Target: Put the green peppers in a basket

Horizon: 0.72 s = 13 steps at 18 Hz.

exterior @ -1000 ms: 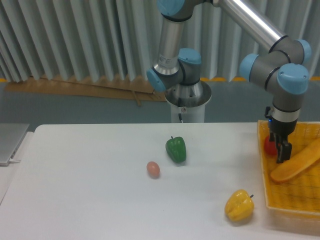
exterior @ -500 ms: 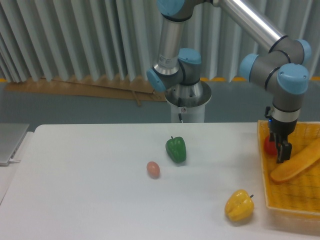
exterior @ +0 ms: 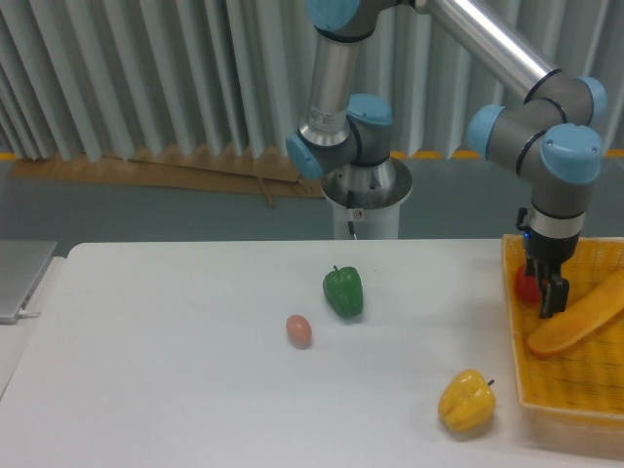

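A: Report the layout of the white table [exterior: 175,390], starting at the left edge.

B: A grey flat object [exterior: 19,278] lies at the far left, partly cut off by the frame; its type cannot be determined. Toward the centre, a small pinkish-brown egg [exterior: 298,331] rests on the bare surface. Just to its right and slightly farther back stands the green pepper [exterior: 343,291], glossy, dark stem pointing up. It touches nothing else.

A: Position of the green pepper relative to the basket?

B: Well apart. The green pepper is on the table near the centre; the basket [exterior: 575,390] of yellow-orange mesh sits at the right edge. The pepper is outside it.

A: Items between those two?

B: A yellow bell pepper [exterior: 466,401] lies on the table near the front, just beside the basket's left wall, outside it.

A: Basket contents?

B: A red pepper [exterior: 527,285] at the left rear, partly hidden behind the gripper, and a long orange-yellow bread-like item [exterior: 577,316] lying diagonally.

A: Gripper status?

B: The gripper [exterior: 547,292] points down over the basket's left rear part, directly in front of the red pepper. The dark fingers overlap in this view, so whether the jaws are parted or closed cannot be told. The arm's base column [exterior: 367,190] stands behind the table, at centre.
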### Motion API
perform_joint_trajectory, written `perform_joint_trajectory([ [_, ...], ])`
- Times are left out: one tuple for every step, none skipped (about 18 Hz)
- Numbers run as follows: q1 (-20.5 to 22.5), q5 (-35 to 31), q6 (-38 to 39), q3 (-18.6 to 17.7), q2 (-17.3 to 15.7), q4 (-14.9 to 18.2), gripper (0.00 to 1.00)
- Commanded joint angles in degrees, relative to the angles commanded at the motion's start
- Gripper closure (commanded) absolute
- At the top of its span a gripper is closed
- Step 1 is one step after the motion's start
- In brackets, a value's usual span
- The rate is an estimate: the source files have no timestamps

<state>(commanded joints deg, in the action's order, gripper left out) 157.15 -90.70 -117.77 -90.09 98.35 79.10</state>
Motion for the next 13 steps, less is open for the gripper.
perform_joint_trajectory([
  [0.0, 0.0, 0.0, 0.0, 0.0, 0.0, 0.0],
  [-0.09, 0.0, 0.0, 0.0, 0.0, 0.0, 0.0],
  [-0.09, 0.0, 0.0, 0.0, 0.0, 0.0, 0.0],
  [-0.09, 0.0, 0.0, 0.0, 0.0, 0.0, 0.0],
  [0.0, 0.0, -0.09, 0.17, 0.0, 0.09, 0.0],
  [-0.09, -0.09, 0.0, 0.0, -0.09, 0.09, 0.0],
  [-0.17, -0.09, 0.0, 0.17, -0.09, 0.09, 0.0],
  [-0.09, -0.09, 0.0, 0.17, -0.09, 0.09, 0.0],
  [0.0, -0.09, -0.17, 0.17, -0.09, 0.09, 0.0],
  [0.26, -0.09, -0.44, 0.0, -0.09, 0.35, 0.0],
  [0.26, 0.0, -0.44, -0.09, -0.09, 0.79, 0.0],
  [-0.08, -0.17, -0.27, -0.09, -0.09, 0.88, 0.0],
  [-0.26, -0.18, -0.26, 0.0, -0.35, 1.49, 0.0],
])
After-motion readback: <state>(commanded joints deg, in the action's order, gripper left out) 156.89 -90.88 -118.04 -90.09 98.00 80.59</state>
